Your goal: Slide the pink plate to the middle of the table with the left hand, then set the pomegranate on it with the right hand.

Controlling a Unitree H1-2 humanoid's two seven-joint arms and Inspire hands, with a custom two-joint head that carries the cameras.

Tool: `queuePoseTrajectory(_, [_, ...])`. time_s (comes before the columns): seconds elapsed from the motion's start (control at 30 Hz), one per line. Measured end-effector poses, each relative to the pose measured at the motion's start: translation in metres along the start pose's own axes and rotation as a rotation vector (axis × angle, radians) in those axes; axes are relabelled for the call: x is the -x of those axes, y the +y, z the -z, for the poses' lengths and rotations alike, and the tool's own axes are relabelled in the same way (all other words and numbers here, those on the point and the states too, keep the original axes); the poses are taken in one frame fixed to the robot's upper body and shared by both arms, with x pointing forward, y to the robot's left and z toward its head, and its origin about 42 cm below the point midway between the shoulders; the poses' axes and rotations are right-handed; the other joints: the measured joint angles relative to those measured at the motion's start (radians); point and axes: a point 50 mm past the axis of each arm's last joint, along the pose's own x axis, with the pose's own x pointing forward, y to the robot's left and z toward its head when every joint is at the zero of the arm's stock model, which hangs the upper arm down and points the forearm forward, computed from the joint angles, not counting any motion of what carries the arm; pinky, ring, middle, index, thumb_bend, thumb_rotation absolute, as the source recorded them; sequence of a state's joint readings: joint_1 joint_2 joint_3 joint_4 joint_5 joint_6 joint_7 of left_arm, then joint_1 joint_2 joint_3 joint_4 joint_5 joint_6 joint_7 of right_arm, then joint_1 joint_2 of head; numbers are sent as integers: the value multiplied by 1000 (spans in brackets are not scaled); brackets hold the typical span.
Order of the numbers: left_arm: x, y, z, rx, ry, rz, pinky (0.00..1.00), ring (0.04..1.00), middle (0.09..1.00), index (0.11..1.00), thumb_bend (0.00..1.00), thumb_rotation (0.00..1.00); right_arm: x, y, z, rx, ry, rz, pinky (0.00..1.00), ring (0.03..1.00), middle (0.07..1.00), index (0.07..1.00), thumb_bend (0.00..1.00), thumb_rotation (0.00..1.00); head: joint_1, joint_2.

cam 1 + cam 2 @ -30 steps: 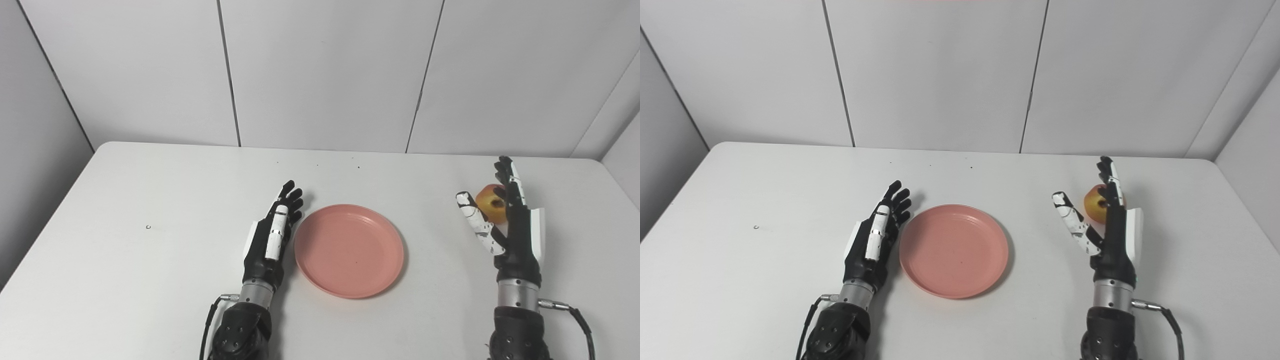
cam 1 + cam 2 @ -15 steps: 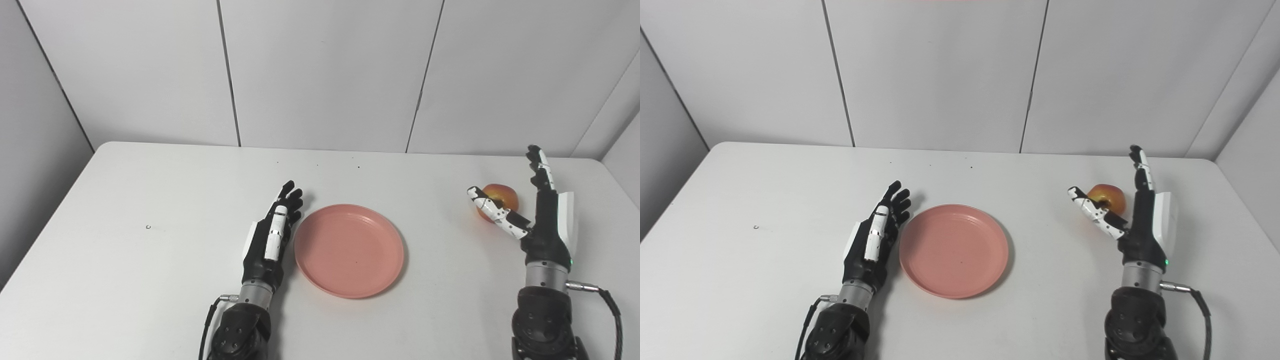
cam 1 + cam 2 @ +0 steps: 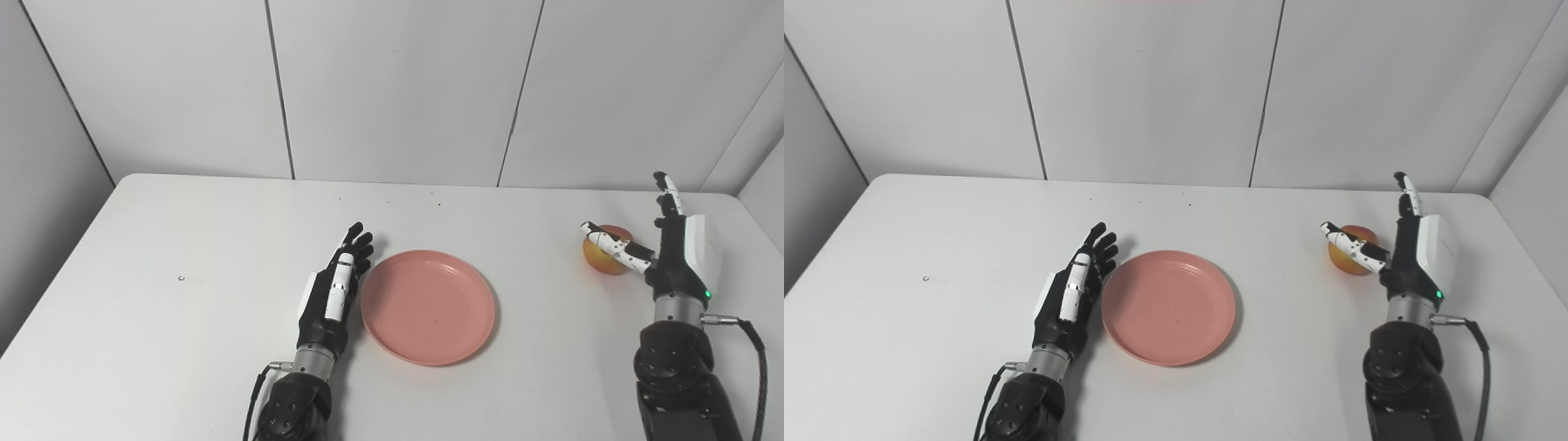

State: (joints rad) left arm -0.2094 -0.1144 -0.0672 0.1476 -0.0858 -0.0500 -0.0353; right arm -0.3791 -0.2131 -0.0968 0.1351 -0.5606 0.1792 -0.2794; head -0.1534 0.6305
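Left eye view: pink plate (image 3: 427, 306) sits flat on the white bench (image 3: 184, 245), lower centre of frame, nothing on it. Left robot hand (image 3: 331, 288) lies just beside the plate's left rim, fingers straight and apart, holding nothing. Pomegranate (image 3: 603, 257) rests on the bench at right of frame, well apart from the plate. Right robot hand (image 3: 667, 251) stands upright beside it, spread wide: thumb crosses in front of the fruit, fingers point up on its right. Not closed on it; thumb contact can't be judged.
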Motion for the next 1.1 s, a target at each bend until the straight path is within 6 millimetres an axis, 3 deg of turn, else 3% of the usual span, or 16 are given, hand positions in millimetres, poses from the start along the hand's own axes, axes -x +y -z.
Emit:
queuePoseTrajectory(0.33, [0, 1, 0, 4, -2, 8, 957, 943, 934, 922, 298, 1000, -22, 8, -4, 43, 30, -27, 680, 823, 874, 876, 866, 345, -8, -2])
queuePoseTrajectory(1.1, [1, 5, -2, -3, -5, 11, 949, 937, 929, 915, 295, 1000, -37, 32, 26, 79, 143, -154, 681, 824, 887, 875, 855, 326, -14, 3])
